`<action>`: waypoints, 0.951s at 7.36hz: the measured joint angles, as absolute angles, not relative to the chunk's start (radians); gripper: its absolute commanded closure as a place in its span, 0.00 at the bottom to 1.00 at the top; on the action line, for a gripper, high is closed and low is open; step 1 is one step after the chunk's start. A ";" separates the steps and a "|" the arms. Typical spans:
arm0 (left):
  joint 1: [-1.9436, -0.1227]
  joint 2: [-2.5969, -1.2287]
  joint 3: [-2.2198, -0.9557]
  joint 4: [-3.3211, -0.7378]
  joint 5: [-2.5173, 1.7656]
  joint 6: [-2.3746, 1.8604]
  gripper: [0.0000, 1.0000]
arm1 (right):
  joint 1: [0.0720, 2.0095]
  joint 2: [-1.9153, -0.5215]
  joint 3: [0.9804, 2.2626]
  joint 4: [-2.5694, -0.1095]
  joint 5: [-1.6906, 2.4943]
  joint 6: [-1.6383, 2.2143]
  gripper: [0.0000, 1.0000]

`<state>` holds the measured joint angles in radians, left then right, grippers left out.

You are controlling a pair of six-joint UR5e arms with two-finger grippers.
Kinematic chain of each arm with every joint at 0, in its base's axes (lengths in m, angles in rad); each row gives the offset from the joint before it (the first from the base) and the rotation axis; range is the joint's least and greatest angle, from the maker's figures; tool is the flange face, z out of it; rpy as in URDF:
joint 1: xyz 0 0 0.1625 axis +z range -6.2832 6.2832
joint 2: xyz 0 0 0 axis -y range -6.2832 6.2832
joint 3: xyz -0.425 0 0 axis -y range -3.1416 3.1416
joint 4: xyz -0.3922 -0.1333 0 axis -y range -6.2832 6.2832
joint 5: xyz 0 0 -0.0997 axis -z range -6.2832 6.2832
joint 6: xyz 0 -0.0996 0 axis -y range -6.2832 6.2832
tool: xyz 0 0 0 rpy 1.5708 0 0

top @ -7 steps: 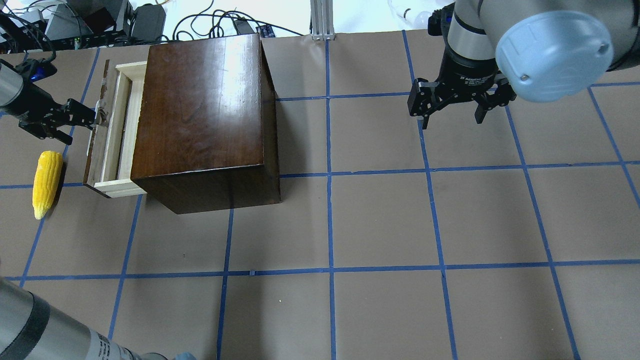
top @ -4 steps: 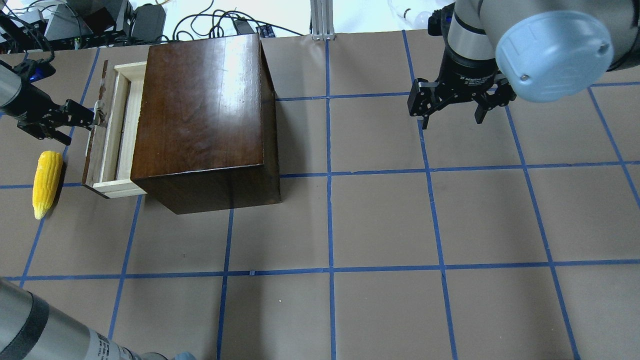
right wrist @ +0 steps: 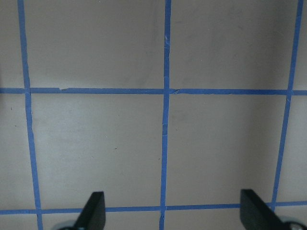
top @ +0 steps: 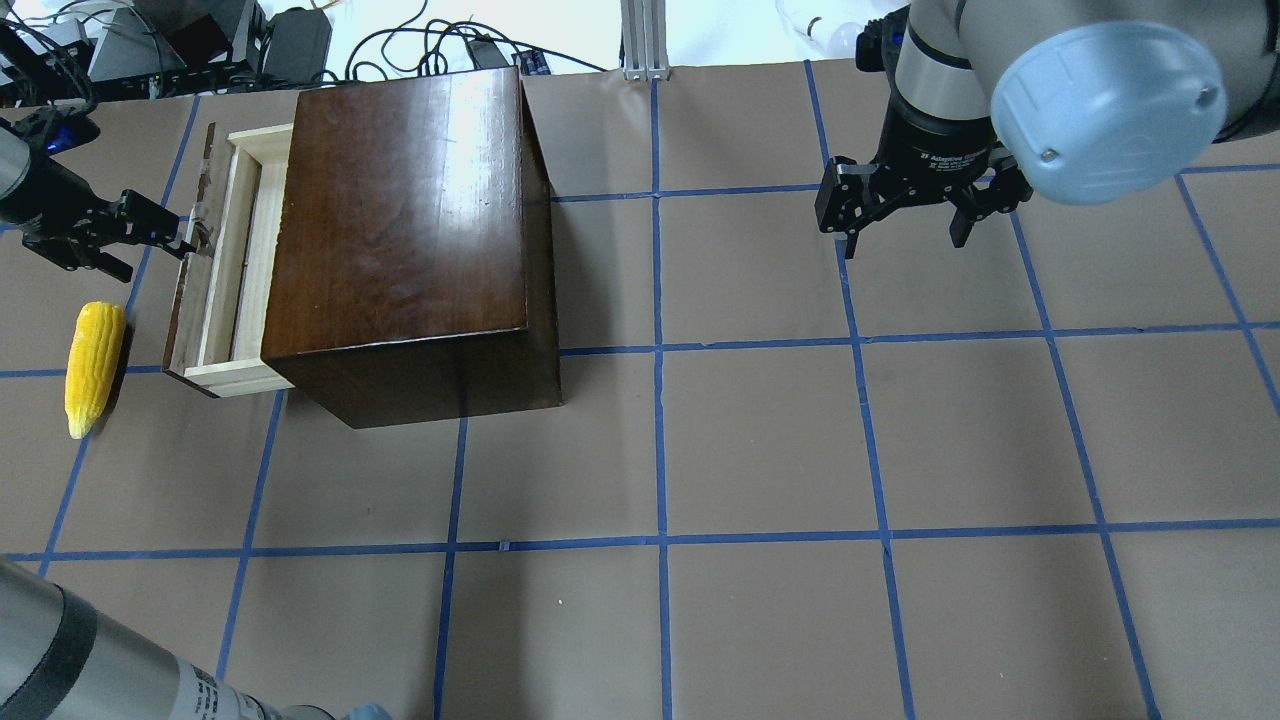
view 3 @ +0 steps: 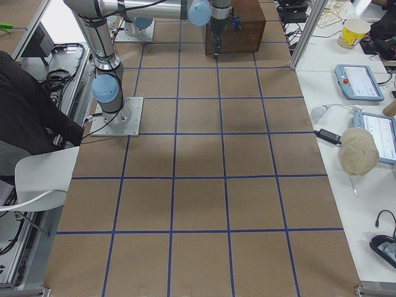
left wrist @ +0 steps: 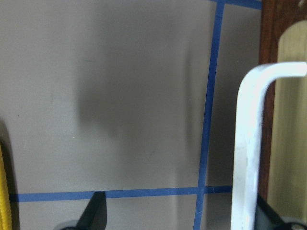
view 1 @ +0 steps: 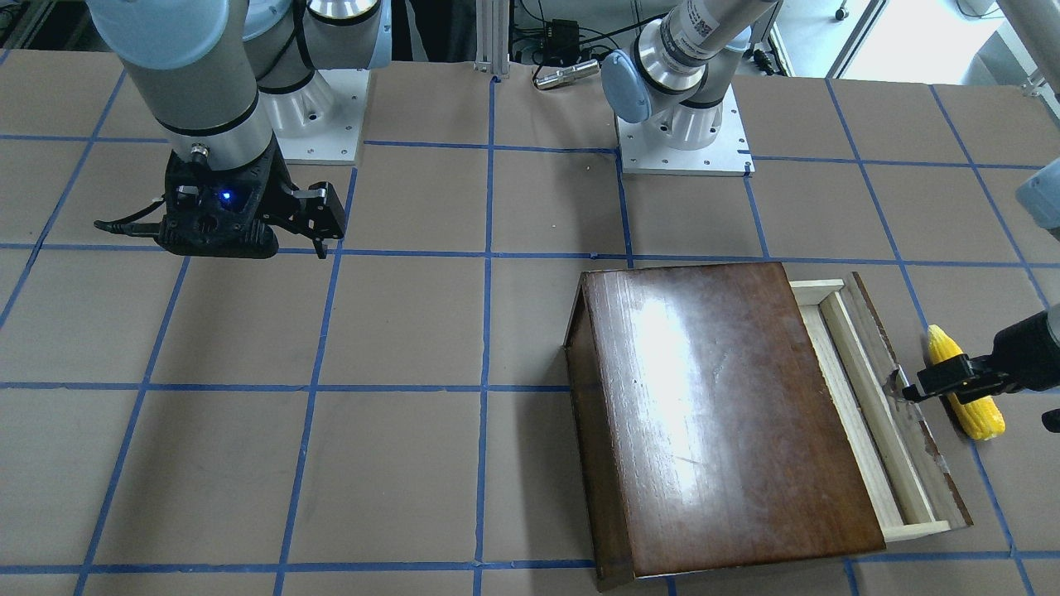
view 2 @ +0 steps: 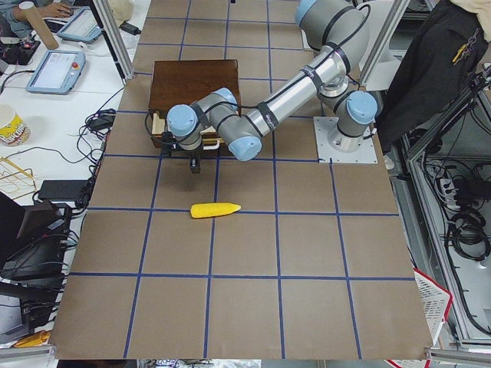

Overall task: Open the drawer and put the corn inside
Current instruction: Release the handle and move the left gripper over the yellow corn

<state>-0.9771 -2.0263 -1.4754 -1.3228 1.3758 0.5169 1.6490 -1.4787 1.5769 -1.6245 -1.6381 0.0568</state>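
The dark-brown cabinet (top: 400,220) stands at the far left of the table. Its drawer (top: 245,265) of pale wood is pulled partly out to the left and looks empty. My left gripper (top: 155,255) is open at the drawer's front panel (top: 188,310). In the left wrist view the white metal handle (left wrist: 249,143) stands between the fingers, against the right one (left wrist: 271,215). The yellow corn (top: 95,365) lies on the table left of the drawer front, apart from the gripper; it also shows in the front view (view 1: 981,418). My right gripper (top: 905,225) is open and empty above the table's far right.
Brown table cover with a blue tape grid (top: 660,350). Cables and electronics (top: 200,45) lie beyond the far edge behind the cabinet. The arm bases (view 1: 683,132) stand on the robot's side. Tablets sit beyond the table's far edge.
My left gripper has moved a little left and away from the cabinet, and the drawer has come out slightly further with it. The corn and the right arm have not moved.
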 measured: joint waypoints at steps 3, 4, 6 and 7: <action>-0.978 -2.008 -1.462 -1.338 1.377 0.516 0.00 | 1.649 -1.479 1.577 -1.625 -1.638 0.057 0.00; -0.978 -2.000 -1.450 -1.351 1.385 0.516 0.00 | 1.649 -1.479 1.577 -1.625 -1.638 0.057 0.00; -0.978 -1.991 -1.420 -1.373 1.450 0.527 0.00 | 1.649 -1.479 1.577 -1.625 -1.638 0.057 0.00; -0.970 -1.991 -1.414 -1.379 1.478 0.560 0.00 | 1.649 -1.479 1.577 -1.625 -1.638 0.057 0.00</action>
